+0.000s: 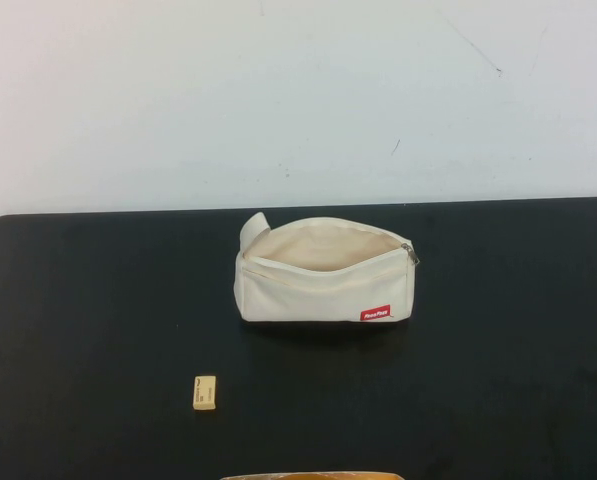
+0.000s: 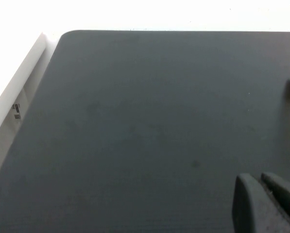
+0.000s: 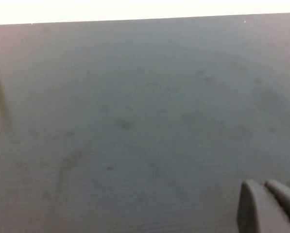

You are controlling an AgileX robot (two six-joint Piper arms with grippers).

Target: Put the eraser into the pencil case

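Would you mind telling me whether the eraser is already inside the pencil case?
No, the eraser lies on the black table, apart from the open pencil case; the left gripper and right gripper are away from both.

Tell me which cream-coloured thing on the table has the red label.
The pencil case, the big unzipped pouch; the tiny eraser has none. Both grippers stay away.

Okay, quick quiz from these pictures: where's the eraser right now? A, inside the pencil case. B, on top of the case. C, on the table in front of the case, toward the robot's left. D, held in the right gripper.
C: the eraser lies bare on the table, nearer the robot than the open pencil case and to its left; left gripper and right gripper are both away from it, over bare table.
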